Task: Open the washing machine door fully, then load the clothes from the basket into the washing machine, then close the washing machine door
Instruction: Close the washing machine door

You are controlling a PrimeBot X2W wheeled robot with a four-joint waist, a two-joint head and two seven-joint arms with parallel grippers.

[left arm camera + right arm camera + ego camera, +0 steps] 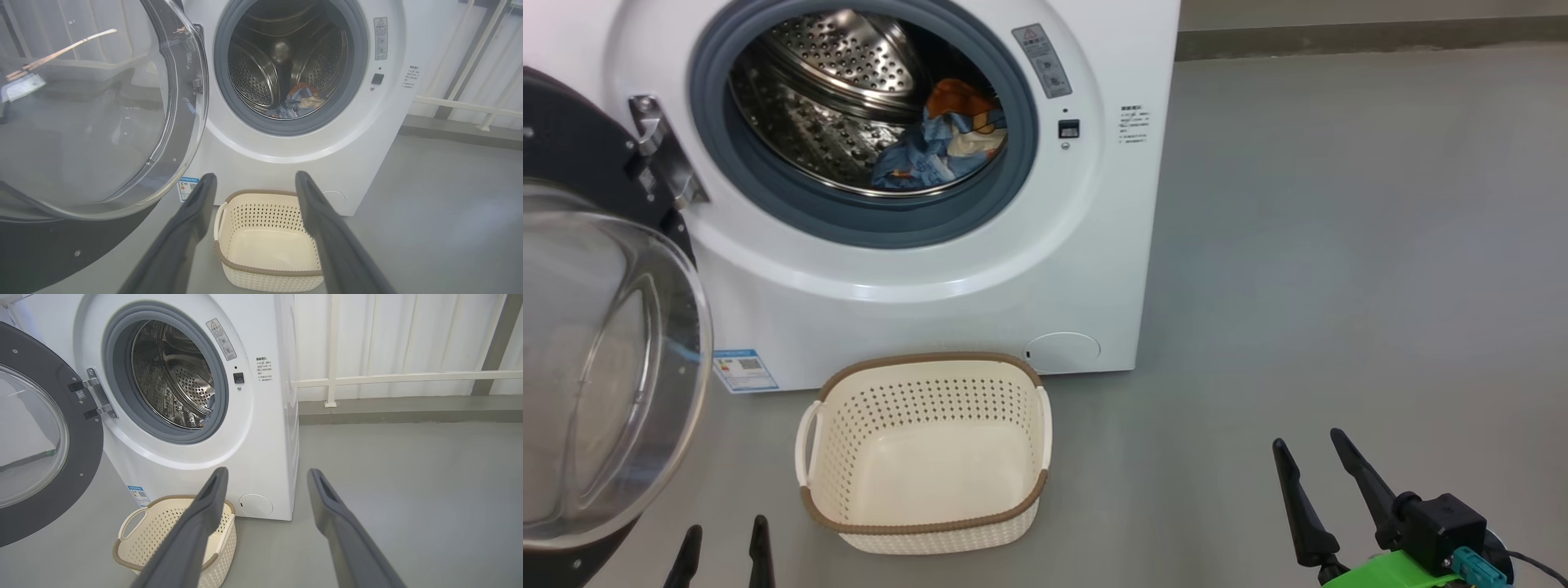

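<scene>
At the lower left of the head view my left jaws stand spread with nothing between them. Their fingers [760, 555] point up toward the door [596, 351], which hangs swung well out on its hinge [662, 147] at the left side of the washer [931, 294], just above and left of them. My right jaws are spread and empty too, with fingers [1303, 506] well off to the right over bare floor [1339, 245]. That makes the left arm clearly the nearer one.

The clothes [943, 143] lie in the drum [833, 82], a crumpled blue and orange heap low at the right of the opening, clear of the gasket [792, 212] as far as I can tell. The basket [931, 358] sits empty on the floor just before the washer, between the two arms.

I judge that only the closing push remains. The door must sweep rightward, back to the opening (whether its lower rim clears the basket I cannot tell).

The door has a glossy black rim around clear bulging glass, so it is probably slick under a finger. The drum is perforated steel and the gasket grey rubber. The basket is cream perforated plastic with a brown woven-look rim.
</scene>
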